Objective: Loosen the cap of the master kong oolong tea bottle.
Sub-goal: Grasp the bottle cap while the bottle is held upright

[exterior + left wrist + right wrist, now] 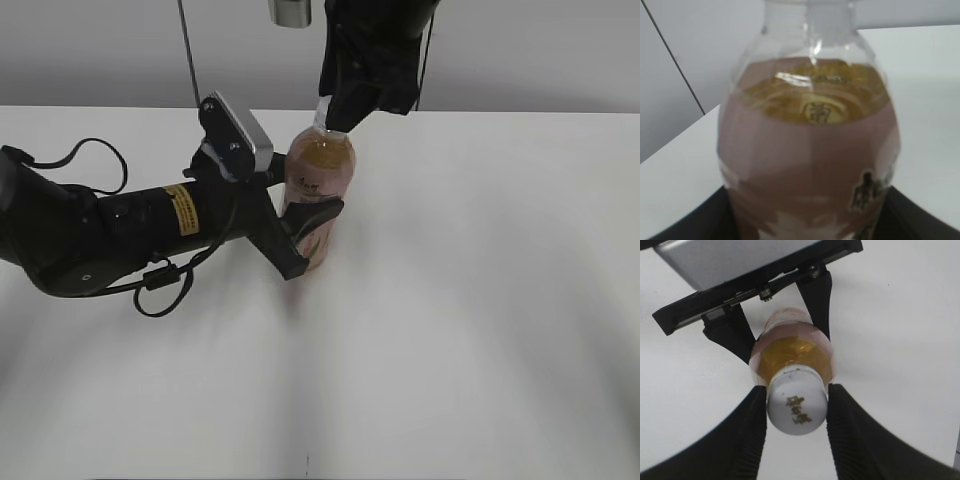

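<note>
The master kong oolong tea bottle (pixel 320 180) stands upright on the white table, with amber-pink tea and a pink label. My left gripper (pixel 305 235) is shut on the bottle's body from the left; the left wrist view shows the bottle (pixel 810 165) filling the frame between the dark fingers. My right gripper (pixel 335 120) comes down from above and is shut on the cap. In the right wrist view the white cap (pixel 797 406) with its dark logo sits between the two black ribbed fingers (pixel 796 410), both touching its sides. In the exterior view the cap is hidden by the right gripper.
The white table (pixel 480 300) extends around the bottle. The left arm's black body and cables (pixel 100 240) lie to the bottle's left. A thin dark pole (pixel 188 50) stands at the back, and the metal cylinder at the top edge is part of my right hand.
</note>
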Tool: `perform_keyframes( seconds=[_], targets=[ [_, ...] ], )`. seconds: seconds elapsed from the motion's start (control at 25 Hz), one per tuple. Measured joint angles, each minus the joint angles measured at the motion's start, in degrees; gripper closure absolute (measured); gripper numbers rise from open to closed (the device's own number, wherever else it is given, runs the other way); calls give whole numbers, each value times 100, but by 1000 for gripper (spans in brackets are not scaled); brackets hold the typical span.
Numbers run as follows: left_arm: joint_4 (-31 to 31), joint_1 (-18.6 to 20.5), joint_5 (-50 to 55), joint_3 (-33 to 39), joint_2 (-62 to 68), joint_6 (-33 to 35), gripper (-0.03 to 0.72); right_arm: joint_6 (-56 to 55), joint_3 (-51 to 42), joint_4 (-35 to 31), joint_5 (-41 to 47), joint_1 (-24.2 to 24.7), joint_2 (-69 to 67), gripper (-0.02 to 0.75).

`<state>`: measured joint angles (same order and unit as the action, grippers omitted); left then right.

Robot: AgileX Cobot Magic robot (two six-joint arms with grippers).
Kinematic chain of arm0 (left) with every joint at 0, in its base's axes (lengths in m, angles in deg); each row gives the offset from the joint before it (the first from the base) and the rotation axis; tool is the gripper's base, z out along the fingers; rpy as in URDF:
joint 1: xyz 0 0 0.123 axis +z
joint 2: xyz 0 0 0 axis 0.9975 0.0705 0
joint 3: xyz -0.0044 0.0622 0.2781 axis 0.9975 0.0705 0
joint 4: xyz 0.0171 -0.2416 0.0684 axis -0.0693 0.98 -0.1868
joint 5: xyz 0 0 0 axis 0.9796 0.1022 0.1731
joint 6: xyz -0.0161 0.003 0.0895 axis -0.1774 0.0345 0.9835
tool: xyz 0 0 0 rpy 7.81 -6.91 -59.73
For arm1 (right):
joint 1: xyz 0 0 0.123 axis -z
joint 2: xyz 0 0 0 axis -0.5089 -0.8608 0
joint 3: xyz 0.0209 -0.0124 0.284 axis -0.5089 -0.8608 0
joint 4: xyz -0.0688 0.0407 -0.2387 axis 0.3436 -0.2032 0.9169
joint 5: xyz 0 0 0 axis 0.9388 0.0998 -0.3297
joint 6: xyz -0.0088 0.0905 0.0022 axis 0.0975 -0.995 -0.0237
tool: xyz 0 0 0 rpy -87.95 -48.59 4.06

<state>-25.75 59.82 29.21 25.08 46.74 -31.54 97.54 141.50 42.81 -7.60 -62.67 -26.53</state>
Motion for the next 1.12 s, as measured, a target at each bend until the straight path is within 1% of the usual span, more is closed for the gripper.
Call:
perform_keyframes(
  seconds=[0.24,0.36,0.48,0.52,0.6,0.72,0.8,0.84,0.96,1.12],
  targets=[
    [14,0,6,0,0,-17,290,-361,0,-191,0,6,0,295],
    [14,0,6,0,0,-17,290,-785,0,-218,0,6,0,253],
    [14,0,6,0,0,-17,290,-1443,0,-329,0,6,36,230],
    [14,0,6,0,0,-17,290,-1918,0,-383,-24,6,67,224],
    [14,0,6,0,0,-17,290,-3280,0,-404,-141,6,180,212],
    [14,0,6,0,0,-17,290,-6450,43,-38,-115,6,289,207],
    [14,0,6,0,0,-17,290,-7869,62,130,-91,13,296,204],
    [14,0,6,0,0,-17,290,-8381,62,149,-79,19,296,204],
    [14,0,6,0,0,-17,290,-9130,72,54,-51,19,214,204],
    [14,0,6,0,0,-17,290,-9550,72,-47,-33,19,22,204]
  ],
)
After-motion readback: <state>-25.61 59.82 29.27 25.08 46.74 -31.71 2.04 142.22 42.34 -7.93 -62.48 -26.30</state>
